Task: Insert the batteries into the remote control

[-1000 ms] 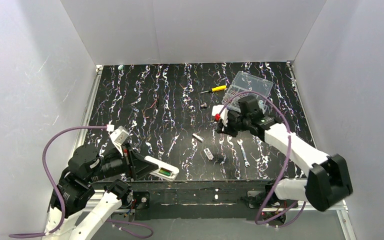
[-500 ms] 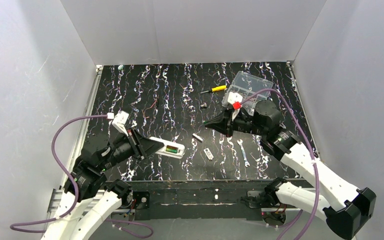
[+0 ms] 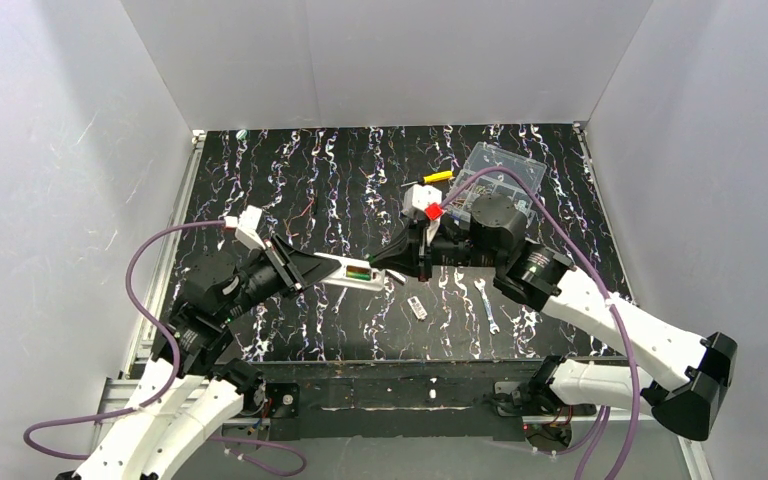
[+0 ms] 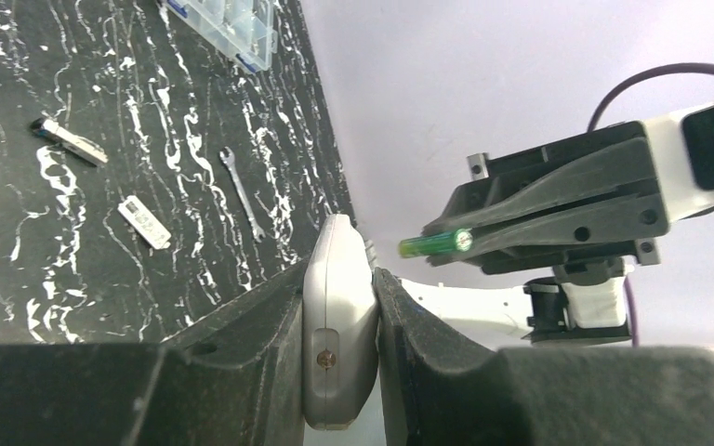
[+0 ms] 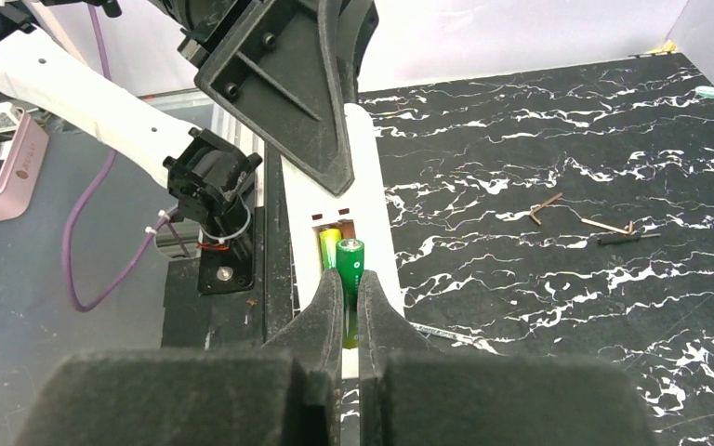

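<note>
The left gripper clamped the remote control; the right gripper pinched a battery just above it; careful aligned seating seemed next.

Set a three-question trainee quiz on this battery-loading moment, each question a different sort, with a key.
1. True or false: the left gripper is shut on the remote control.
2. Choose one: the right gripper holds A) a yellow screwdriver, B) a green battery, C) a wrench.
3. Fill in: in the right wrist view, the remote control's open compartment has ___ seated battery inside.

Key
1. True.
2. B.
3. One.
</note>
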